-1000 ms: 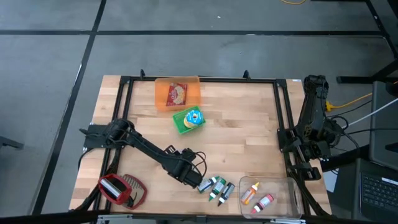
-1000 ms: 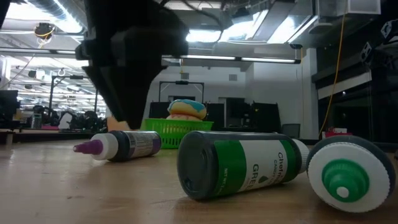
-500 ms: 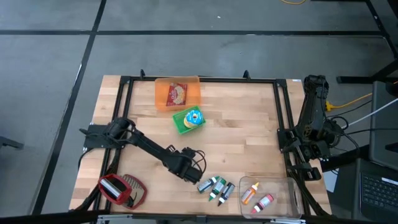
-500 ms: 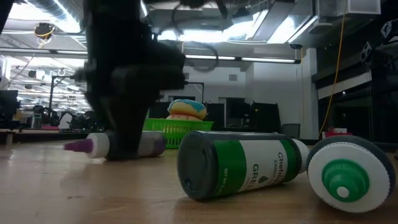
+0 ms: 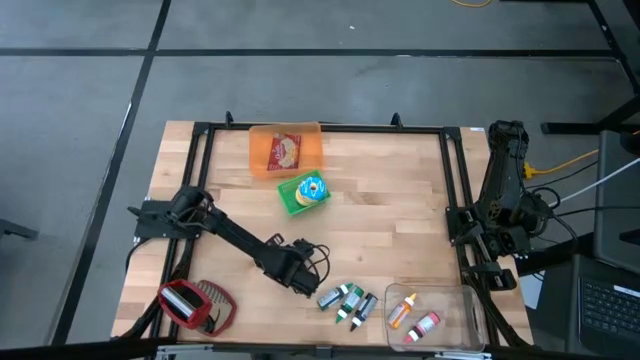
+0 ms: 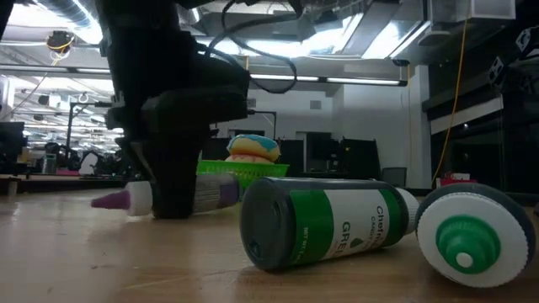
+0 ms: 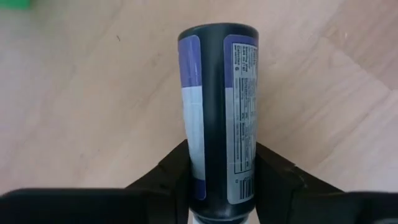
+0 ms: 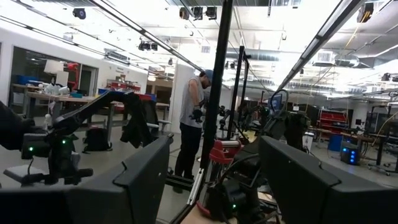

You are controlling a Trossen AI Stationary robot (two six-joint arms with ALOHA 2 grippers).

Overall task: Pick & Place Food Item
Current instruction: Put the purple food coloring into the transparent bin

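Purple bottle [image 7: 219, 112]: lying on wood, between L gripper [image 7: 217, 186] fingers.
Grip: closing on it; squeeze mid-body, lift level.
R gripper [image 8: 214, 180]: open, parked.

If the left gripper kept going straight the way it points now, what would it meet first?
The purple bottle: it already lies between the left gripper fingers, which stand close on either side. Past it, probably just bare table, though depth is unclear.

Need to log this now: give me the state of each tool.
Left tool: closing around the purple-labelled bottle, grip not confirmed.
Right tool: open, empty.
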